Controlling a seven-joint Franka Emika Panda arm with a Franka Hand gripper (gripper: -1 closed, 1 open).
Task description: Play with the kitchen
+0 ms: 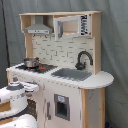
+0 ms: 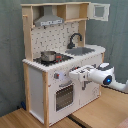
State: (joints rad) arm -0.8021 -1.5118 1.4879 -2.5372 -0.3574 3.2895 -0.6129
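Note:
The toy kitchen (image 1: 93,107) of white panels and pale wood stands upright in both exterior views. It has a black faucet (image 1: 83,58) over a grey sink (image 1: 72,74), and a small metal pot (image 1: 31,62) sits on the stovetop. In the second exterior view the kitchen (image 2: 35,85) shows its oven door (image 2: 64,96) below the knob panel. My gripper (image 2: 73,75) reaches in from the second exterior view's right and sits right at the front panel, just above the oven door. In the first exterior view the gripper (image 1: 33,87) is at the lower left, by the same panel.
A range hood (image 2: 49,20) and an upper cabinet with a clear door (image 2: 99,11) top the kitchen. A grey curtain (image 1: 115,45) hangs behind. The kitchen stands on a wooden floor (image 2: 95,112). My white arm (image 2: 107,77) fills the space in front of the sink cabinet.

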